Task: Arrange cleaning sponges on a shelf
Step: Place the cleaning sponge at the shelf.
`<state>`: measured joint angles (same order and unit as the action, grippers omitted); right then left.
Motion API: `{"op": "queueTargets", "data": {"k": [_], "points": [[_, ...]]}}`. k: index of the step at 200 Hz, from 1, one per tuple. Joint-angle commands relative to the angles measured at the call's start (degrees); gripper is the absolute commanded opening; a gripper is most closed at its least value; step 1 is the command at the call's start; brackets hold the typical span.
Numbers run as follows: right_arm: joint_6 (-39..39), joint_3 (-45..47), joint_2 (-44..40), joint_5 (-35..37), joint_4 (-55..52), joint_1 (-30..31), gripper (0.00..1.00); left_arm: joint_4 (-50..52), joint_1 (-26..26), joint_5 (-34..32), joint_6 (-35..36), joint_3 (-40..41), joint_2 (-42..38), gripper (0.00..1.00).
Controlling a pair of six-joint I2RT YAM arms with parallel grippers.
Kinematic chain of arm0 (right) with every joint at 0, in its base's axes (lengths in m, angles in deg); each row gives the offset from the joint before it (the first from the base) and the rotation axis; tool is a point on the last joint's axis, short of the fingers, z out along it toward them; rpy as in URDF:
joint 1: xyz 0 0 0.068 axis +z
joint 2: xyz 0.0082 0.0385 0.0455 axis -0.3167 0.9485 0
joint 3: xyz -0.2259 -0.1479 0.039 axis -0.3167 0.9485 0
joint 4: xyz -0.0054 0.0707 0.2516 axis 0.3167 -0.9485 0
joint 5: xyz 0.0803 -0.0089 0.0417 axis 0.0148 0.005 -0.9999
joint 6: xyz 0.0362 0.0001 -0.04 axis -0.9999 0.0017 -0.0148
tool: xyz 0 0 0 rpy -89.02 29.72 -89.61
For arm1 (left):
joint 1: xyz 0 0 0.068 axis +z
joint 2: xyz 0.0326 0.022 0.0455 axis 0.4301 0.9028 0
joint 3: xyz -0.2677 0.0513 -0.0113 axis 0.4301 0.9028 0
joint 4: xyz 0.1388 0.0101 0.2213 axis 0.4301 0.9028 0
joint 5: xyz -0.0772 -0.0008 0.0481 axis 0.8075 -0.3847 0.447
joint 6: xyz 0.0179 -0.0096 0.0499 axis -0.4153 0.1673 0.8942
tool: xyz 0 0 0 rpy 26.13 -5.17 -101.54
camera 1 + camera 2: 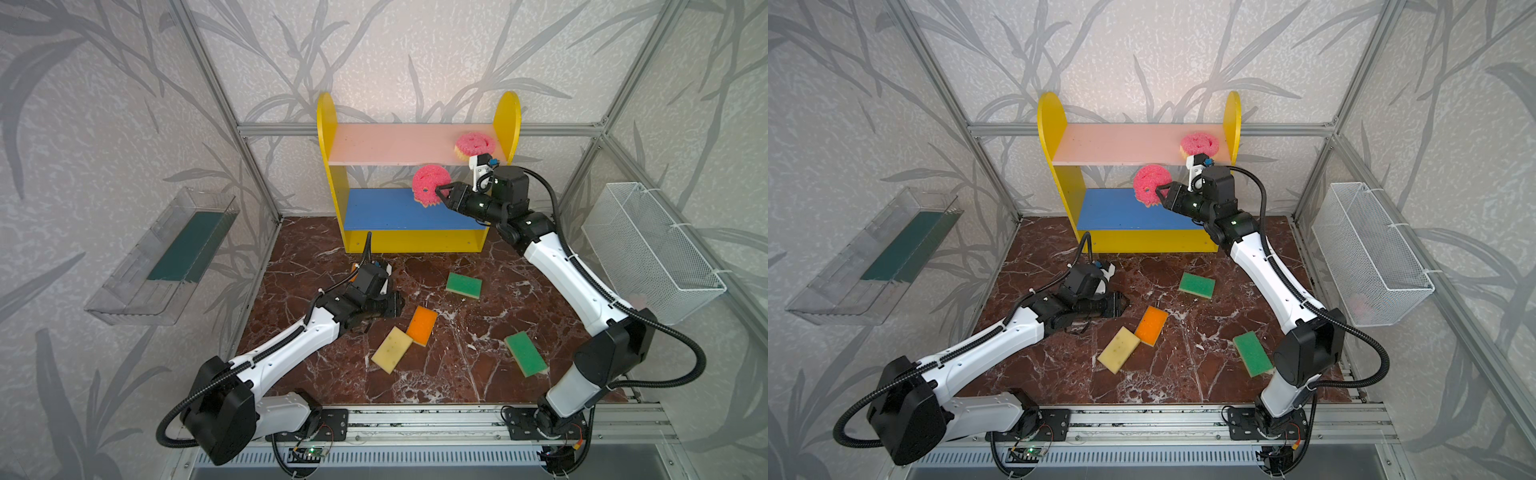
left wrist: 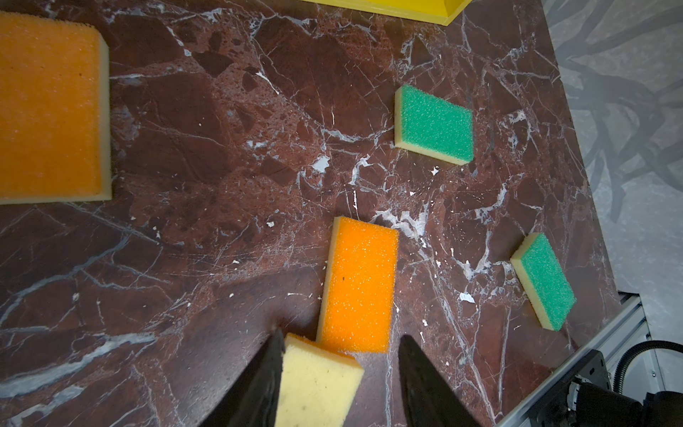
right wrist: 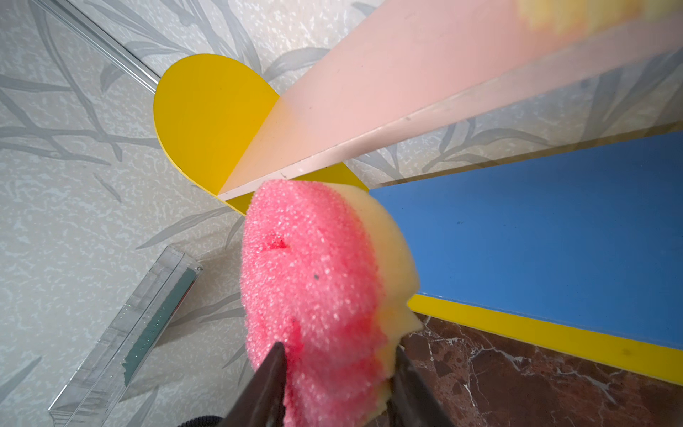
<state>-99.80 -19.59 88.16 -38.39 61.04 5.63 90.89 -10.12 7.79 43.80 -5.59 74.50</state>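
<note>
Right gripper [image 1: 440, 193] is clamped on the rim of the pink sponge [image 1: 428, 183], shelf [image 1: 325, 133] boards just ahead. Foam looks light and squishy, so an edge pinch should hold. Left gripper [image 2: 340, 338] hangs open, yellow sponge [image 2: 318, 384] just past its tips.

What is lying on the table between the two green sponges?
Nothing: between the green sponge near the shelf and the other green sponge, only bare marble table shows, in both top views.

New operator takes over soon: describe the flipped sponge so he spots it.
Look at the marble table in front of the yellow shelf. Mid-table, touching an orange sponge, lies the flipped sponge, the only one showing a pale-yellow face.
</note>
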Motion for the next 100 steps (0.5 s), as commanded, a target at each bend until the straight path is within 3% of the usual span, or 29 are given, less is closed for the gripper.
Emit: {"op": "queueTargets", "data": {"k": [1,100], "points": [[-0.5,-3.7,0.8,1.0,5.0,0.6,0.43,1.3,0.3,0.4,0.8,0.8,-1.6,0.53],[2.0,-16.6,9.2,8.1,4.7,2.5,0.45,3.0,0.2,0.3,0.9,2.3,-4.3,0.53]]}}
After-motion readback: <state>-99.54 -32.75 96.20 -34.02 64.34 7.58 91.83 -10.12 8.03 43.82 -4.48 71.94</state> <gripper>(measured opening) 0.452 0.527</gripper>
